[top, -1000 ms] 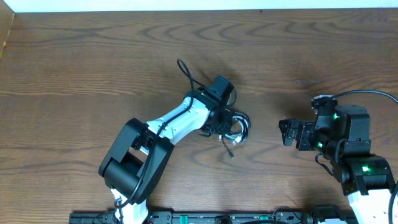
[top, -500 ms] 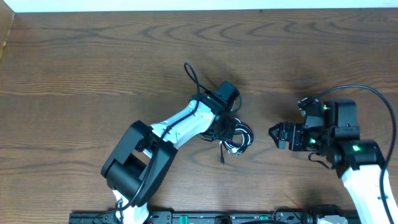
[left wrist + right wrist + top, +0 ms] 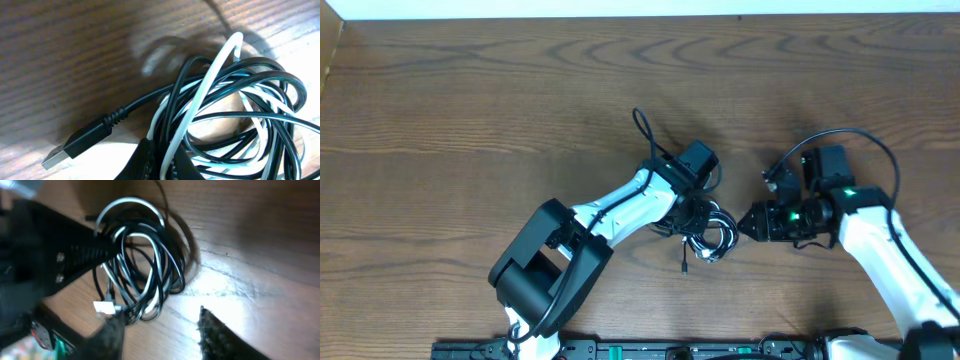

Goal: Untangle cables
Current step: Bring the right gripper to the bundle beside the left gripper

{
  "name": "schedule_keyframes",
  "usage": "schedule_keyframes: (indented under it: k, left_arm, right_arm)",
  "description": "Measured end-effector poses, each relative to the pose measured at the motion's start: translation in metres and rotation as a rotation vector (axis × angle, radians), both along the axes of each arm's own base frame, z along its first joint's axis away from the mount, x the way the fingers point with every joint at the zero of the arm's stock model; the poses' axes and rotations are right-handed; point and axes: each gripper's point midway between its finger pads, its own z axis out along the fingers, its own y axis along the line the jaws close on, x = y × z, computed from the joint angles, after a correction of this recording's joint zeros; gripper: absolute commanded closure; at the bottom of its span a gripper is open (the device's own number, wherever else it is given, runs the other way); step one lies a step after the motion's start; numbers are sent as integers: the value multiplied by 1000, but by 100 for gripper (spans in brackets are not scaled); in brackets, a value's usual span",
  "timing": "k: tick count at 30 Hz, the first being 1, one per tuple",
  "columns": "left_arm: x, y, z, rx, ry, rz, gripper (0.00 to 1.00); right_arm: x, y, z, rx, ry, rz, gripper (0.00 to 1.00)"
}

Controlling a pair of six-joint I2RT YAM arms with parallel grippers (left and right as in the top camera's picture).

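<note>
A tangled bundle of black and white cables [image 3: 712, 232] lies mid-table. My left gripper [image 3: 692, 215] sits at its left side. In the left wrist view the left gripper [image 3: 162, 167] is shut on a white strand and black strands of the bundle [image 3: 235, 105], and a black USB plug [image 3: 80, 142] sticks out to the left. My right gripper [image 3: 748, 222] is just right of the bundle. Seen from the right wrist, the right gripper [image 3: 162, 335] is open over bare wood, with the bundle [image 3: 142, 265] ahead and a white plug [image 3: 105, 307] by its left finger.
The brown wooden table [image 3: 470, 120] reaches a white edge at the back. A black rail [image 3: 650, 350] runs along the front edge. The right arm's own black cable [image 3: 840, 135] arcs above its wrist. A loose black cable end [image 3: 682, 265] trails toward the front.
The left gripper has closed on the bundle and dragged it toward the front. The right arm has swung left up to the bundle, and its jaws have narrowed.
</note>
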Motion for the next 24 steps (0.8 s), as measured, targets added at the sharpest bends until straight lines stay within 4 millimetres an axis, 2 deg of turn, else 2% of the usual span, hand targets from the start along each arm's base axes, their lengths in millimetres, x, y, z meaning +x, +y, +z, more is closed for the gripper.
schedule_keyframes:
  k: [6,14,15,20,24]
  left_arm:
    - [-1,-7,3,-40,10,-6,92]
    - [-3,-13,5,-74,23,-12,92]
    - [-3,-14,6,-81,24,-13,92]
    - [-4,-17,7,-96,35,-16,92]
    - [-5,-17,7,-98,37,-17,92]
  right_arm:
    - [-5,3,-22,-9,88,15,66]
    - [-11,10,-36,-18,136,45,68]
    - [-11,11,-35,-18,132,52,69]
    - [-11,16,-37,-31,114,79,88]
    - [-11,14,-39,-63,109,83,91]
